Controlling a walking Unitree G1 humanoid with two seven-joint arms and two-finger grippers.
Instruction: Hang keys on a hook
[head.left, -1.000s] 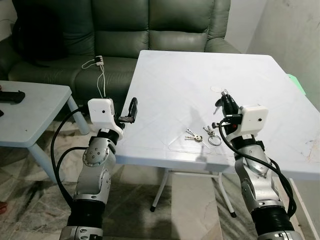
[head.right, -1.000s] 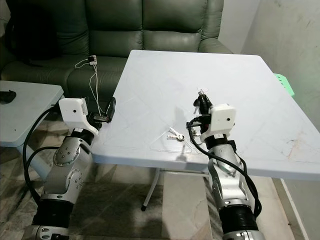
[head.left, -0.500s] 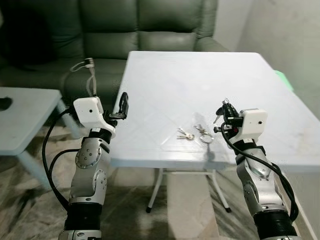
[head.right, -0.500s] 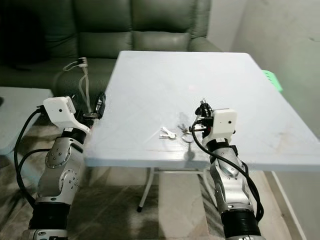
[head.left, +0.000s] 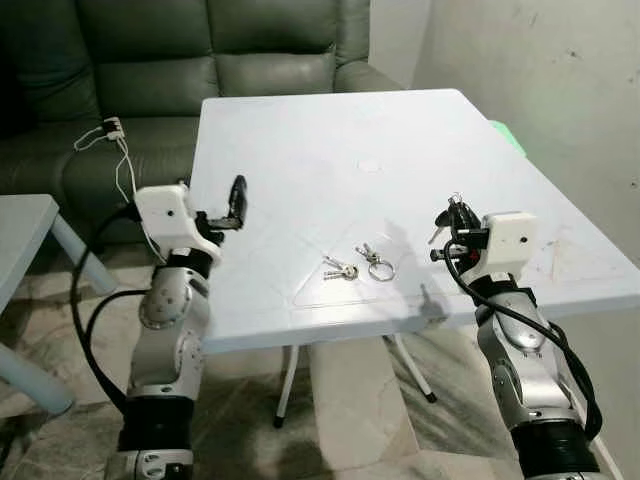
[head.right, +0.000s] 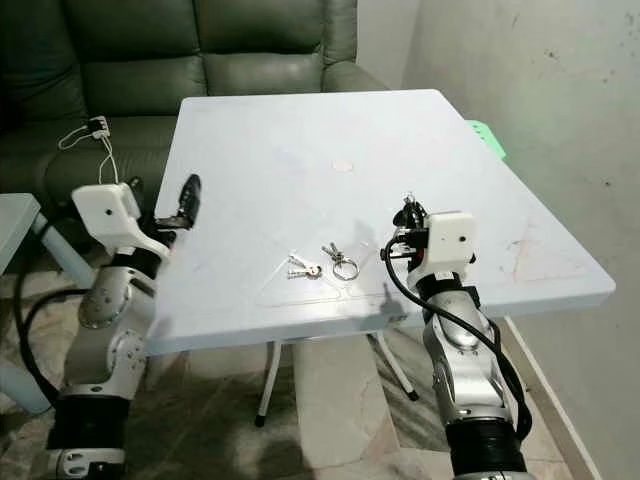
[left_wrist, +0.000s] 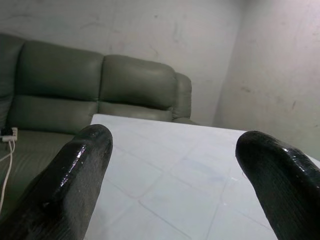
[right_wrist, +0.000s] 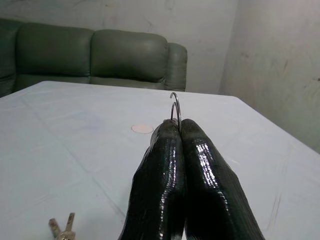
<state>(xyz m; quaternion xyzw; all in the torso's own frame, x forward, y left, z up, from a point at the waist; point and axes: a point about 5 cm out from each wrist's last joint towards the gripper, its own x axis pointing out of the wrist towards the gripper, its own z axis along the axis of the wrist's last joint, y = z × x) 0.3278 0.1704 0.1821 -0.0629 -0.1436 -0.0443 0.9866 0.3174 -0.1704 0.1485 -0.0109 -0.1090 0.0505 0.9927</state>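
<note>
Right end effector (right_wrist: 179, 131) pinching thin wire key ring (right_wrist: 175, 107)

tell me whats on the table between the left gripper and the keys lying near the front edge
Nothing: the head views show only bare white table between the open left gripper and the keys.

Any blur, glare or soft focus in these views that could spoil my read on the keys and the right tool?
Left eye view: sharp, even light, soft shadow beside the keys on the table; right tool crisp. Right wrist view: glossy highlights on the fingers, key ring sharp, sofa slightly soft. Left wrist view: left tool fingers near and fairly sharp.
</note>
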